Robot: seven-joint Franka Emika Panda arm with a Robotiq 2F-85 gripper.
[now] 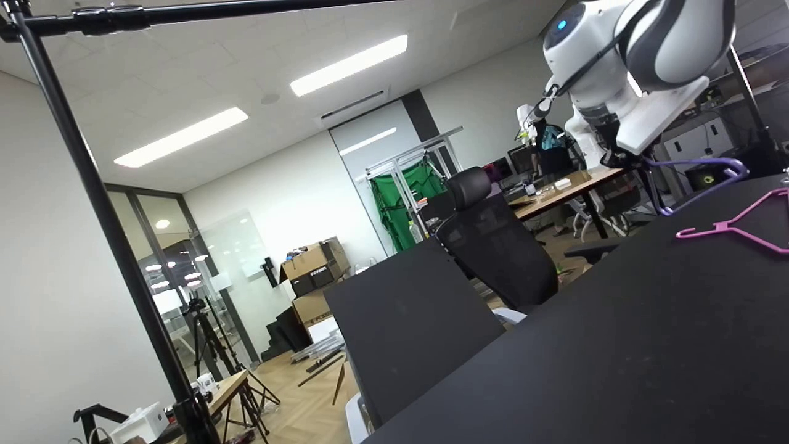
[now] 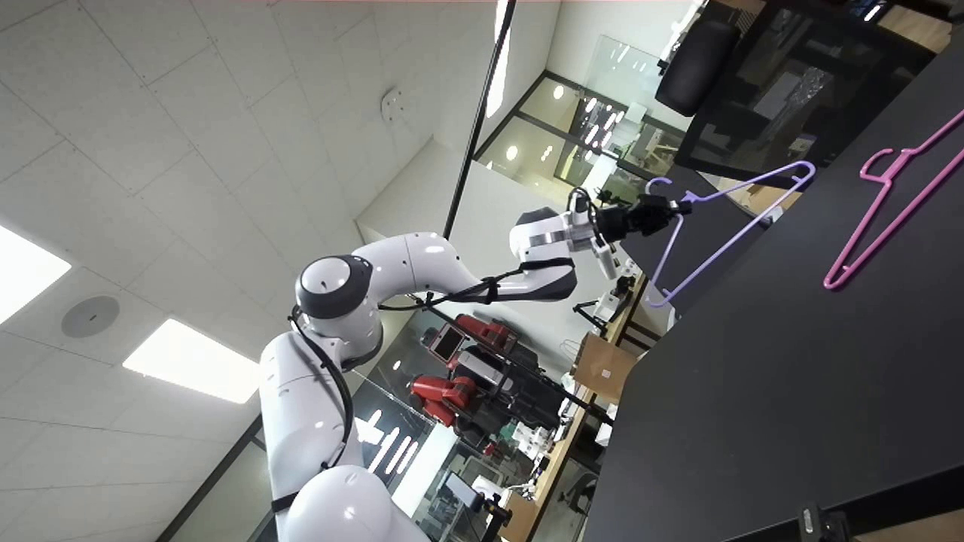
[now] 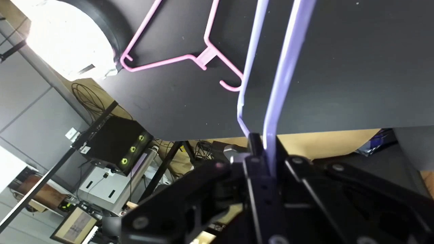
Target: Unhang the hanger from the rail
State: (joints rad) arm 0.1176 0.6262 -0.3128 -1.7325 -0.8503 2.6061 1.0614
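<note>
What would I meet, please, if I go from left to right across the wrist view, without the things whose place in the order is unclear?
Monitor → pink hanger → purple hanger → shiny crumpled thing, too unclear to name.

Saw violet on the hanger [image 3: 285,67], pink on the second hanger [image 3: 206,56], and black on the rail [image 1: 246,8], the upright pole [image 1: 103,209], the gripper [image 2: 684,207] and the tabletop [image 1: 585,345]. Noted white with dark grey patches on the arm [image 2: 414,260], green on the cloth [image 1: 388,200] and herringbone tan on the floor [image 1: 308,407].
</note>
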